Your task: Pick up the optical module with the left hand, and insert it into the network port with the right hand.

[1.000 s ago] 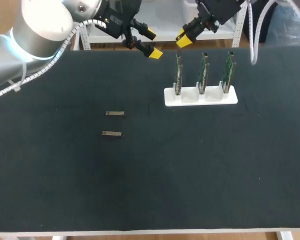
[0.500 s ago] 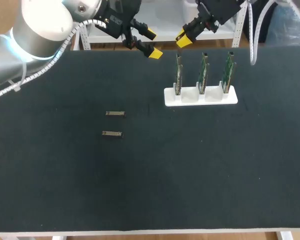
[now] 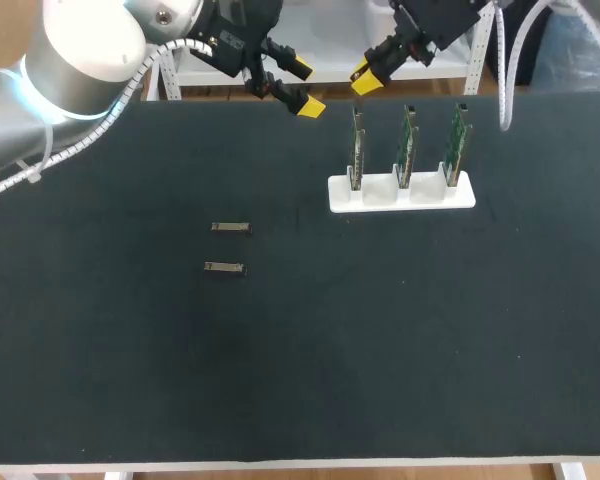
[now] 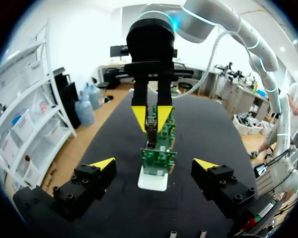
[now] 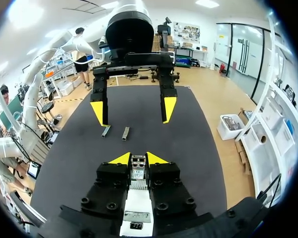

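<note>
You face a wide, matte black, felt-like tabletop (image 3: 380, 350), with a thin pale edge along its near side.

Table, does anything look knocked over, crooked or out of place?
Nothing stands out. Two modules lie flat, parallel; three boards stand upright in the white holder; the right end effector holds a third module.
</note>
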Available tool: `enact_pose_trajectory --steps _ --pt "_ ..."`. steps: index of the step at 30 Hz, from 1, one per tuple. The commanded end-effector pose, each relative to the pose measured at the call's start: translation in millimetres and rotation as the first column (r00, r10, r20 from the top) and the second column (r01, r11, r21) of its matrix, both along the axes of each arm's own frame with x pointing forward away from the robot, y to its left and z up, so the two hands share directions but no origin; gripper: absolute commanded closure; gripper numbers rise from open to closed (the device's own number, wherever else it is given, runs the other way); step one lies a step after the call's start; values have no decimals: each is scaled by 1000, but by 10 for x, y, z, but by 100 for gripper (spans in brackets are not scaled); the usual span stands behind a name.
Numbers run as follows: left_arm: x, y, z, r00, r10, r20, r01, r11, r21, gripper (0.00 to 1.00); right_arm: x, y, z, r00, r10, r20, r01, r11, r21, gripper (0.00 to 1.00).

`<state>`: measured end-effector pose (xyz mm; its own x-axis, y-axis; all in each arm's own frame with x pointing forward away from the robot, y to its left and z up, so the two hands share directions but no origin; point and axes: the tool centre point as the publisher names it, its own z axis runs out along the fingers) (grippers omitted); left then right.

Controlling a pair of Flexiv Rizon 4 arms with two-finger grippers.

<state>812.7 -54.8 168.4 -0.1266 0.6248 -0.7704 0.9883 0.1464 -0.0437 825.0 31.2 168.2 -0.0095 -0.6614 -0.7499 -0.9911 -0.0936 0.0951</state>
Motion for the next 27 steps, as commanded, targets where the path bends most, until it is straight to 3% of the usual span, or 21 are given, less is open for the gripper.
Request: enact_pose_trajectory --steps 1,27 --pt "-8 1 2 1000 2 1 -2 1000 2 0 89 4 -1 959 210 -191 -210 978 22 100" --pt "-8 1 2 1000 2 1 -2 1000 2 0 62 -3 -53 957 202 -208 -201 979 24 100"
